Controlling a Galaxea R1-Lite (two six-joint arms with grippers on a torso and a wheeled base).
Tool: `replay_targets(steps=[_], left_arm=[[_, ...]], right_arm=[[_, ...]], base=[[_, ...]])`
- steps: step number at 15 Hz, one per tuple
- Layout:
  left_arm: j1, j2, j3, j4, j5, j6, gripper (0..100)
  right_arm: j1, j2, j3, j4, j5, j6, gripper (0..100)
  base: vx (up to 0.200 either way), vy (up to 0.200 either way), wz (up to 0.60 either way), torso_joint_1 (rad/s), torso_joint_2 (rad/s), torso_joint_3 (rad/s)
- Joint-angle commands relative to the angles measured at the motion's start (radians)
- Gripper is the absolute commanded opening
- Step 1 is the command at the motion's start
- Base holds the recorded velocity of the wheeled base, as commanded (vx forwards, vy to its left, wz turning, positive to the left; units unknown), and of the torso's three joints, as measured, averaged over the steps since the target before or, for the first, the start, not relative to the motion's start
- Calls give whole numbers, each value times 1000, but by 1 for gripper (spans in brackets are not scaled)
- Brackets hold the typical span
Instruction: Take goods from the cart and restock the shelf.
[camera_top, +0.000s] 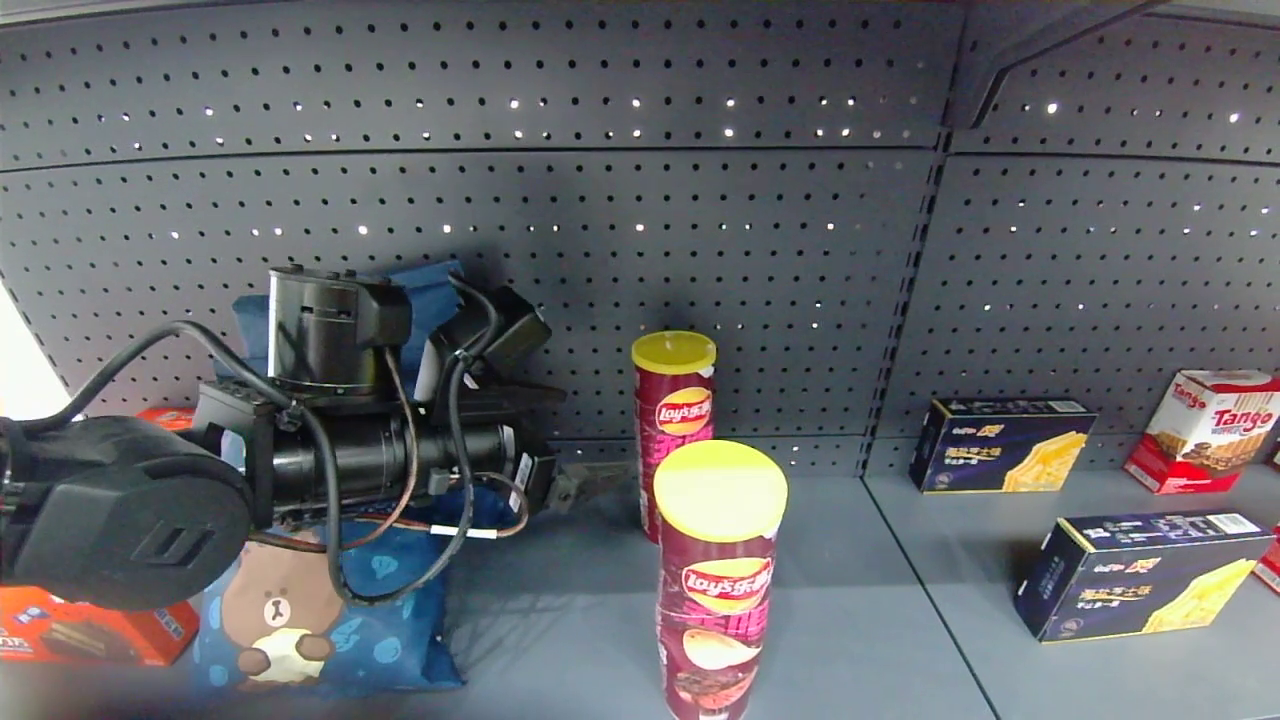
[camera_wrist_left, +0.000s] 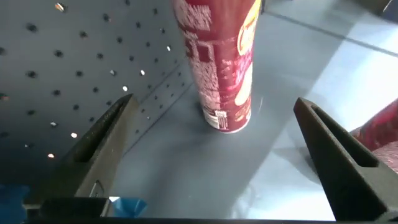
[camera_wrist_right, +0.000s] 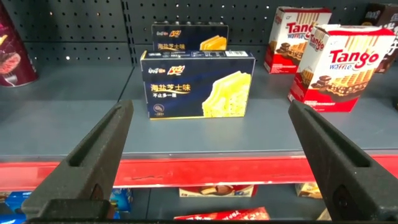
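Shop aisle. Grey shelf (camera_top: 860, 620) backed by pegboard (camera_top: 600, 220), stocked with chip cans (camera_top: 718, 570), snack boxes (camera_top: 1003, 445) and a bag (camera_top: 330, 620). Red strip (camera_wrist_right: 199, 165) along the front edge.

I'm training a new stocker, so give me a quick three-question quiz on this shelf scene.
1. True or false: the left gripper has its jaws open.
2. How many cans stand on the shelf? A one, B two, C four.
3. Fill in: left of the cans is a blue ____.
Key: 1 true; 2 B; 3 bag.
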Motion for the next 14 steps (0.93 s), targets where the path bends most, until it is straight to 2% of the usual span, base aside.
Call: replay_targets(steps=[1,4,8,10,14], left_arm=[[-4,35,-8,8,19,0,100],[-30,56,-34,60,88,0,100],[-56,93,-83,68,99,1,100],[-79,127,-116,69,132,1,100],[-84,148,-142,69,145,1,100]], right_arm=[[2,2,4,0,0,-1,100],[0,2,7,-2,0,-1,100],[0,1,7,-2,0,-1,100],[0,1,2,-2,-1,-1,100],[0,1,4,0,-1,-1,100]], base=[[0,0,0,0,0,0],[0,0,0,0,0,0],[0,0,0,0,0,0],[0,0,0,0,0,0],[0,0,0,0,0,0]])
